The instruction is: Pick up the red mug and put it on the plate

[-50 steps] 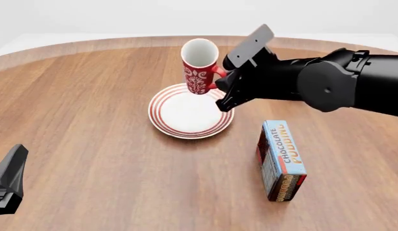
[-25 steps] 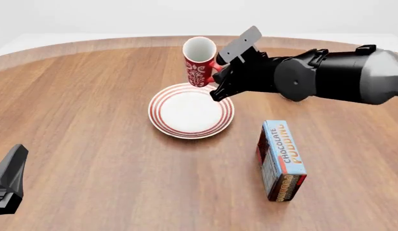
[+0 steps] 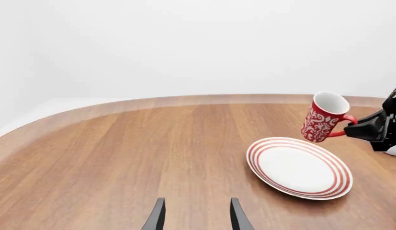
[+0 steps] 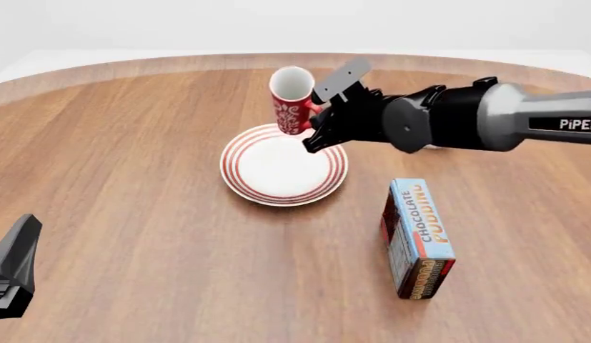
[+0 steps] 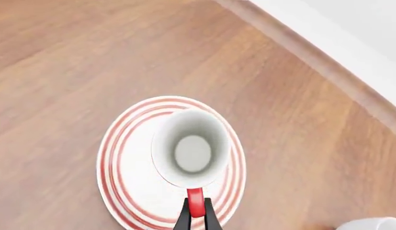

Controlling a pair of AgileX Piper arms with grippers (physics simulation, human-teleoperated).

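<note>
The red mug [image 4: 292,100] with its white pattern hangs in the air, slightly tilted, over the far edge of the plate [image 4: 240,182]. My right gripper [image 4: 317,118] is shut on its red handle [image 5: 194,201]. In the right wrist view I look down into the mug's white inside [image 5: 192,148], with the red-ringed plate [image 5: 118,163] beneath it. The left wrist view shows the mug [image 3: 324,117] above the plate's [image 3: 335,179] far rim. My left gripper [image 3: 196,218] is open and empty, low at the near left of the table [image 4: 11,275].
A blue chocolate pudding box [image 4: 419,236] lies on its side at the near right of the plate. A plain white mug [image 5: 370,224] shows at the corner of the right wrist view, mostly hidden behind my right arm in the front view. The round wooden table's far rim [image 4: 181,63] curves behind.
My right arm has turned and stretched out lower across the table. The held mug has shifted slightly left and away over the plate's far edge. The left arm has not moved.
</note>
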